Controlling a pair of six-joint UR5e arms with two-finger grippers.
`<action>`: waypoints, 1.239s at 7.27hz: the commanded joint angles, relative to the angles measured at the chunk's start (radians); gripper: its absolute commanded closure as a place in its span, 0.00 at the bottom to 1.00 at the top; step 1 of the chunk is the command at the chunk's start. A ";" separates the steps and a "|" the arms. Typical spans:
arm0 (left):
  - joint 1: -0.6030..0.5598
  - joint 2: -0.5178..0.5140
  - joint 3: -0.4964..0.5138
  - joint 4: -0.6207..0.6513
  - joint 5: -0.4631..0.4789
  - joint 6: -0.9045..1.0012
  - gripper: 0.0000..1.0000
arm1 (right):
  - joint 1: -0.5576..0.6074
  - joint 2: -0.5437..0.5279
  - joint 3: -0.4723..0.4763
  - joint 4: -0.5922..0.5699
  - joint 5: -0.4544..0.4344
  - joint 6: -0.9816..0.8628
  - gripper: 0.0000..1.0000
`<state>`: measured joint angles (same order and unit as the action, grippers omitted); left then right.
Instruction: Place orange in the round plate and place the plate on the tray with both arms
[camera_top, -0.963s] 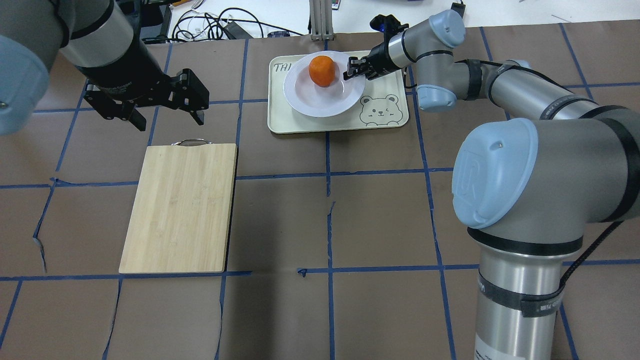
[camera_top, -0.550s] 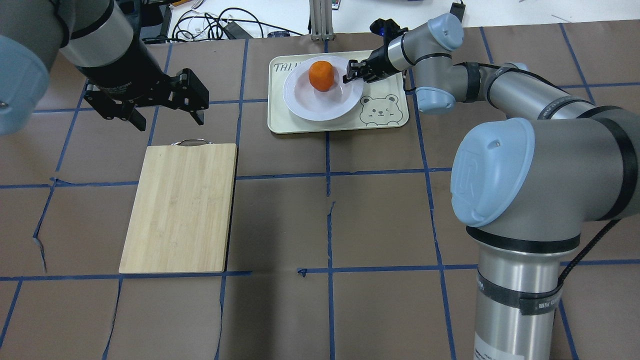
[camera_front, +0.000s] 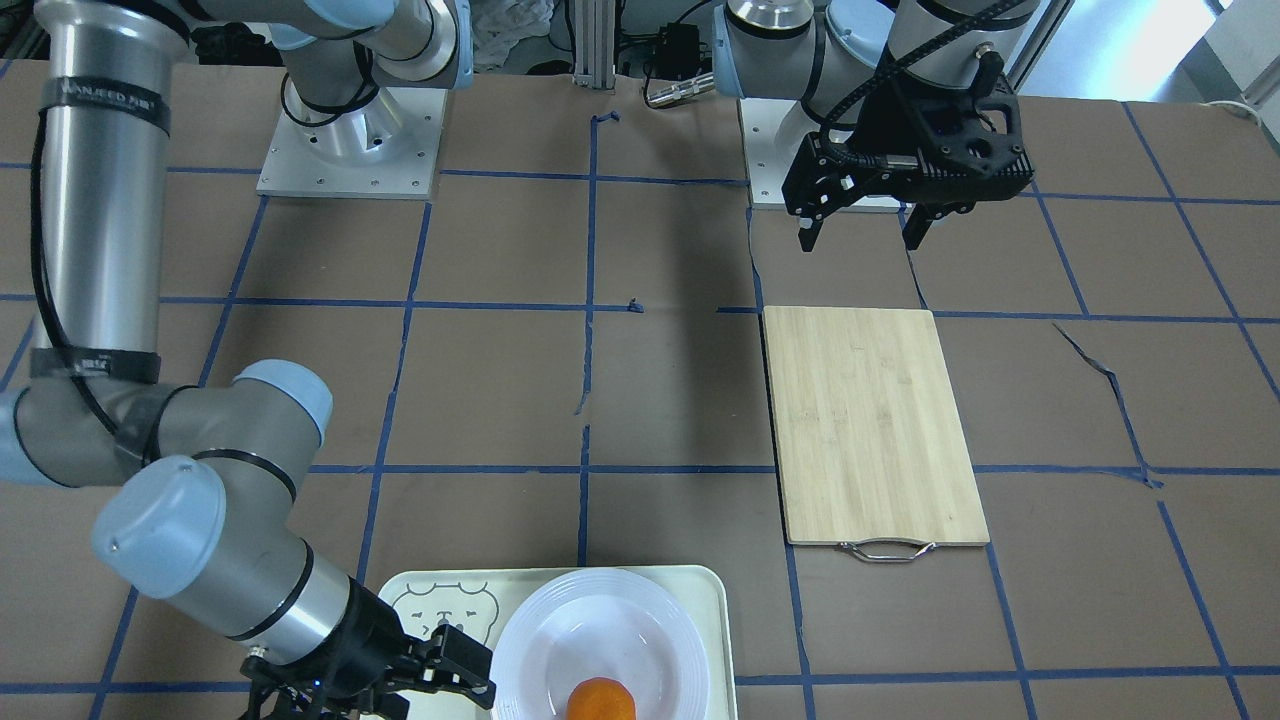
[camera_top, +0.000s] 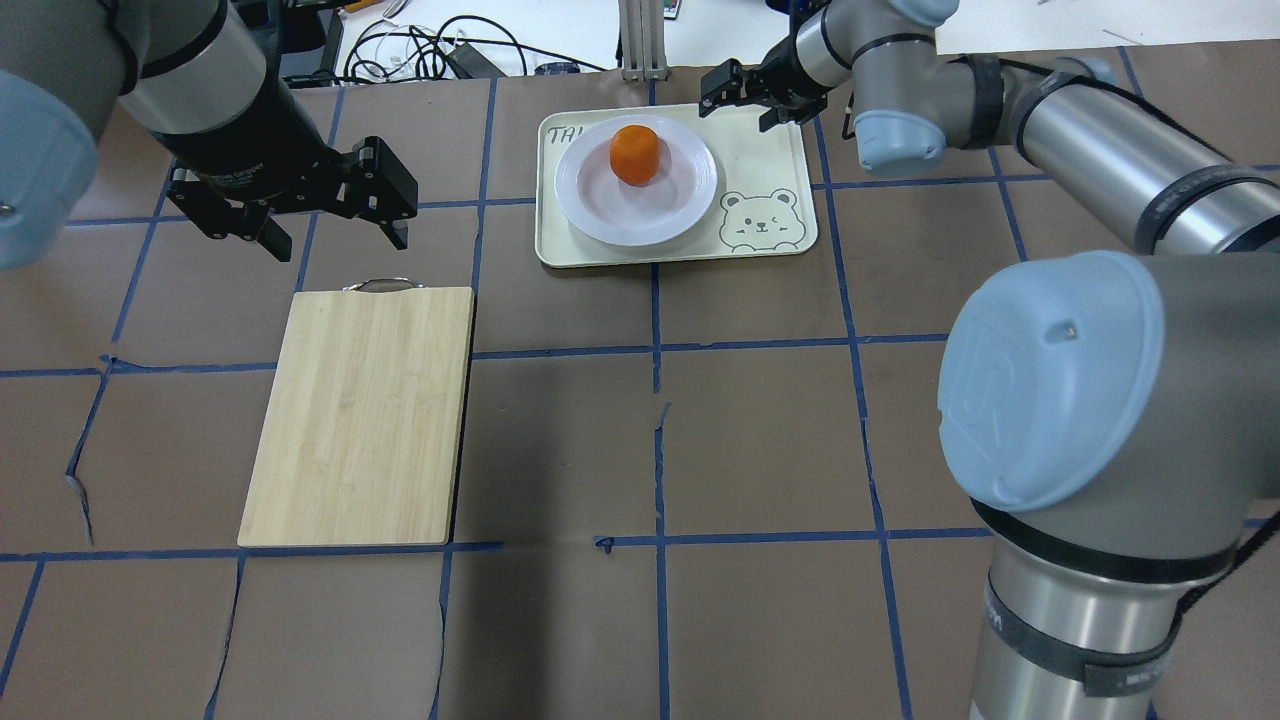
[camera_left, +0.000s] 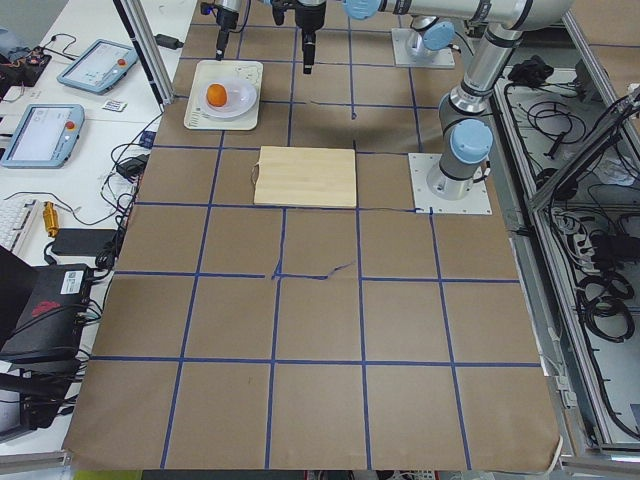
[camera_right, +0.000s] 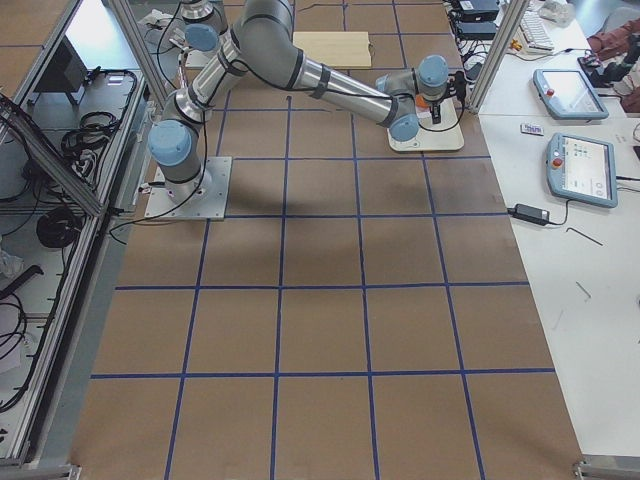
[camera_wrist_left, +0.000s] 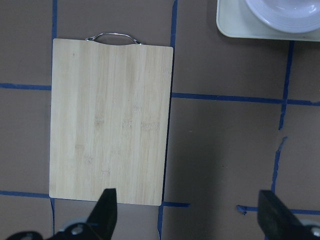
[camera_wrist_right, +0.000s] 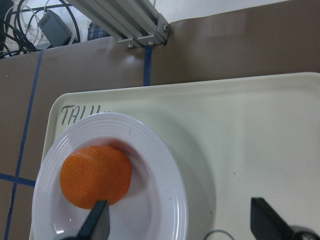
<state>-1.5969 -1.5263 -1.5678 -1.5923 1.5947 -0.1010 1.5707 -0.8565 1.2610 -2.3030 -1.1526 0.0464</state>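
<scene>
The orange lies in the white round plate, which rests flat on the cream tray at the table's far middle. My right gripper is open, hovering above the tray's far right part, beside the plate and off its rim. In the right wrist view the orange, plate and tray lie below the spread fingers. My left gripper is open and empty, held high above the table near the bamboo board.
A bamboo cutting board with a metal handle lies at the left. Cables and an aluminium post sit behind the tray. Brown paper with blue tape lines covers the table.
My right gripper has let go of the plate's rim, opened, and drawn back up toward the tray's far right. The plate has settled slightly left on the tray. The left arm has not moved.
</scene>
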 joint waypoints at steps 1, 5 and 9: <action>0.000 0.000 0.000 0.000 -0.002 -0.002 0.00 | -0.017 -0.174 0.003 0.356 -0.185 -0.016 0.00; 0.000 0.000 0.000 0.000 -0.002 -0.002 0.00 | -0.031 -0.452 0.012 0.882 -0.346 -0.013 0.00; 0.000 0.000 0.000 0.000 -0.002 0.000 0.00 | -0.008 -0.536 0.006 0.963 -0.371 0.015 0.00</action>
<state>-1.5969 -1.5263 -1.5677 -1.5923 1.5923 -0.1008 1.5590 -1.3704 1.2701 -1.3779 -1.5202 0.0583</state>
